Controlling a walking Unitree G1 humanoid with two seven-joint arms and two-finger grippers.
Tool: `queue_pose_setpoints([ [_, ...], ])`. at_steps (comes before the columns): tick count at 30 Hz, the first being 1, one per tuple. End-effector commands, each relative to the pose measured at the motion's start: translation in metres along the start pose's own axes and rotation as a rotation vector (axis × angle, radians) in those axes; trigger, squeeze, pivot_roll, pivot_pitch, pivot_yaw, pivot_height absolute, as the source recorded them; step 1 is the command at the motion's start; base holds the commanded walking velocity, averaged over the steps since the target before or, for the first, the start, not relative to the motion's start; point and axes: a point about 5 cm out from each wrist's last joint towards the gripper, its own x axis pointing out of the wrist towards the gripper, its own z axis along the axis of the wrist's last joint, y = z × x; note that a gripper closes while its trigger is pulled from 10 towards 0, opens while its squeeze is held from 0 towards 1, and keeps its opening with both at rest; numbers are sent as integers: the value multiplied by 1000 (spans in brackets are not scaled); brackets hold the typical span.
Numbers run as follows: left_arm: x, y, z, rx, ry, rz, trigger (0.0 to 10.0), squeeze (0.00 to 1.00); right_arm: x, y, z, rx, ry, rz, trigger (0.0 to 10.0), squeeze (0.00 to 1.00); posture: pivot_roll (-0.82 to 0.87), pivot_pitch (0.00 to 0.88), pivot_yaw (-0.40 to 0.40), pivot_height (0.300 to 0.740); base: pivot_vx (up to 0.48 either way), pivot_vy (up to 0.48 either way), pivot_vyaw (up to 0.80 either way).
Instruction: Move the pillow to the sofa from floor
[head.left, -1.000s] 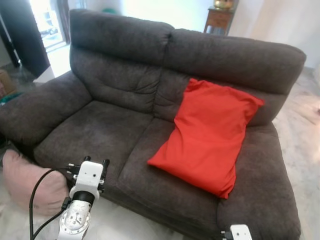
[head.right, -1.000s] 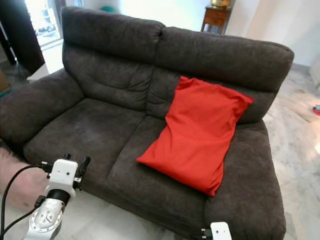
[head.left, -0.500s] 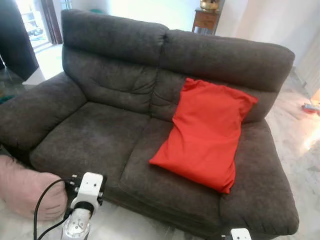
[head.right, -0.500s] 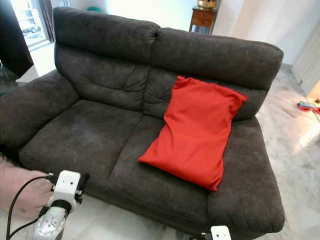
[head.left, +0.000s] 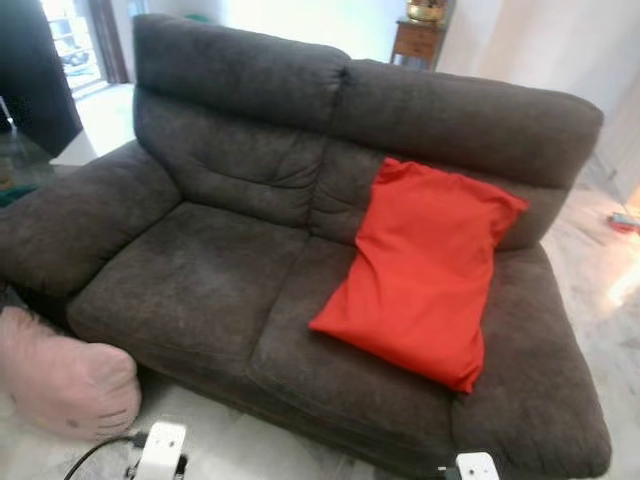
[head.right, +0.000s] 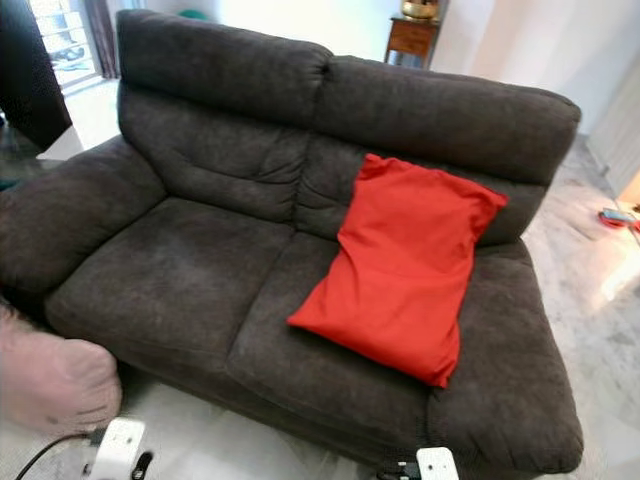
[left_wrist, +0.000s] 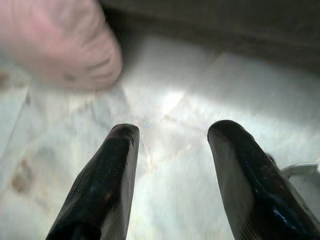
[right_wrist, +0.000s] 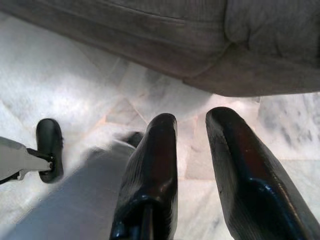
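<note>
Left eye view shows the pink pillow (head.left: 62, 372) lying on the pale marble floor (head.left: 250, 452), at the sofa's front left corner, pressed close beside the base of the left armrest (head.left: 75, 225). It is soft and rounded, with a puckered end turned toward the robot. From the left wrist view the same pillow (left_wrist: 57, 42) sits ahead of the left gripper (left_wrist: 172, 132) and off to one side; the gripper hangs above bare floor with its two black fingers (left_wrist: 107, 180) spread well apart and nothing between them, not touching the pillow.

On the dark grey sofa (head.left: 220, 270) a red pillow (head.left: 425, 265) leans against the backrest of the right-hand seat, its lower end reaching toward that seat's front edge. The left-hand seat cushion is bare.

In the right wrist view the right gripper (right_wrist: 192, 120) points down at the marble near the sofa's front right corner, beside the sofa's lower edge (right_wrist: 165, 55); its fingers (right_wrist: 152, 165) stand a little apart, gripping nothing.

Behind the sofa, beyond the right half of its backrest, stands a small wooden side table (head.left: 418, 38).
</note>
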Motion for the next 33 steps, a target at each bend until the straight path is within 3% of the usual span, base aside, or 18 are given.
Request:
queue_pose_setpoints([
  [1, 0, -6, -2, -21, 18, -11, 10000, 0, -1, -8, -3, 0, 7, -19, 10000, 0, 173, 0, -88, 740, 0, 322, 0],
  [33, -2, -10, -20, -42, 110, -27, 10000, 0, -1, -9, -4, 5, 16, -16, 10000, 0, 163, 0, -91, 740, 0, 472, -40],
])
